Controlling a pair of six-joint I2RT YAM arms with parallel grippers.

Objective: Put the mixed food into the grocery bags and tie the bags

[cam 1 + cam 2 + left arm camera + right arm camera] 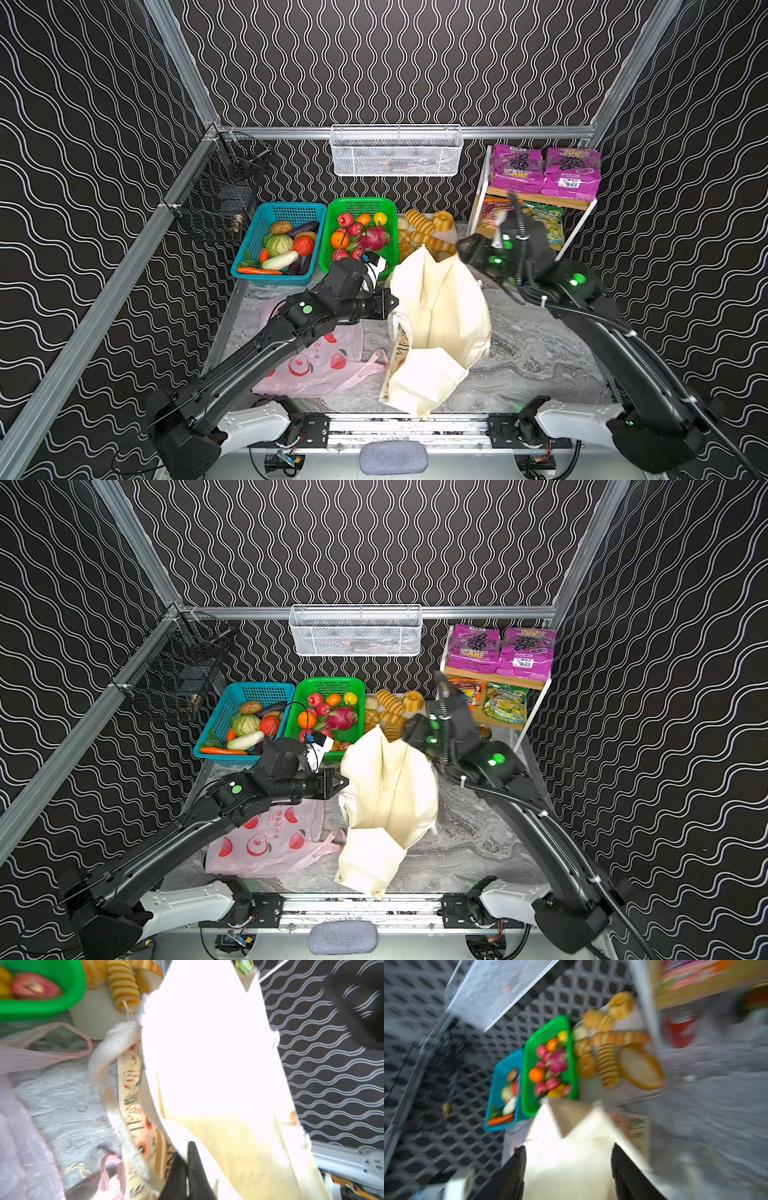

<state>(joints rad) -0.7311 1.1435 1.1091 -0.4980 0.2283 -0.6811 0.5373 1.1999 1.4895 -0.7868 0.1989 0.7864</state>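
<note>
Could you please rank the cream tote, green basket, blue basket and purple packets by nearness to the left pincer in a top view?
1. cream tote, in the left pincer
2. green basket, just behind
3. blue basket, back left
4. purple packets, shelf, far right

High top views over the whole table (540, 353) — wrist views close, both on the tote (207, 1043).

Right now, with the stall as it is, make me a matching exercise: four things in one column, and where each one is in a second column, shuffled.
Things:
1. dragon fruit
2. purple grape packets
3. pink plastic bag
4. cream tote

Places:
A. lying flat on the marble table
B. pinched by the left pincer
C. in the green basket
D. on the top shelf of the white rack

Pairs: 1-C, 2-D, 3-A, 4-B
</note>
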